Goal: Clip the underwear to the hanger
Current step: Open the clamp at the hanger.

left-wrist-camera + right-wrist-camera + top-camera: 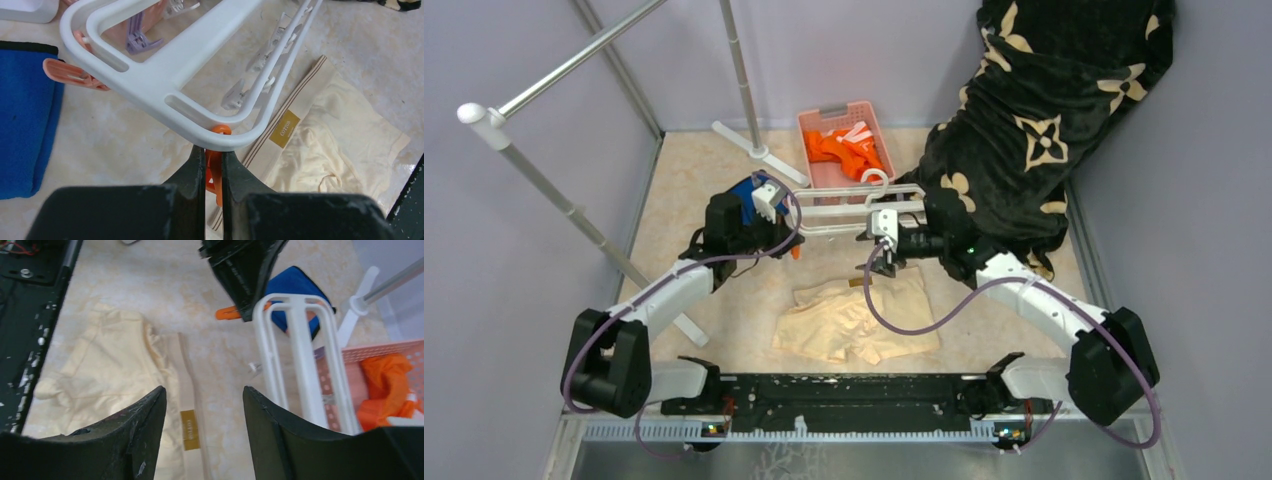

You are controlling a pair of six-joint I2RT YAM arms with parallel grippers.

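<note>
Beige tabletop (774, 138) bears the underwear (856, 318) flat; my left gripper (213, 150) clamps an orange clip (212, 172), steadying the hanger (165, 85), while my right gripper (203, 392) gapes above the waistband (187, 385) for pickup.

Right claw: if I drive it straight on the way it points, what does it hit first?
Most likely the left claw and the orange clip it holds: the open right claw points across at them, nothing in between. Depth is unclear; it might touch the hanger beside them.

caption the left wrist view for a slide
left tool shut on orange clip at white plastic hanger frame, beige fabric underwear beside
</note>
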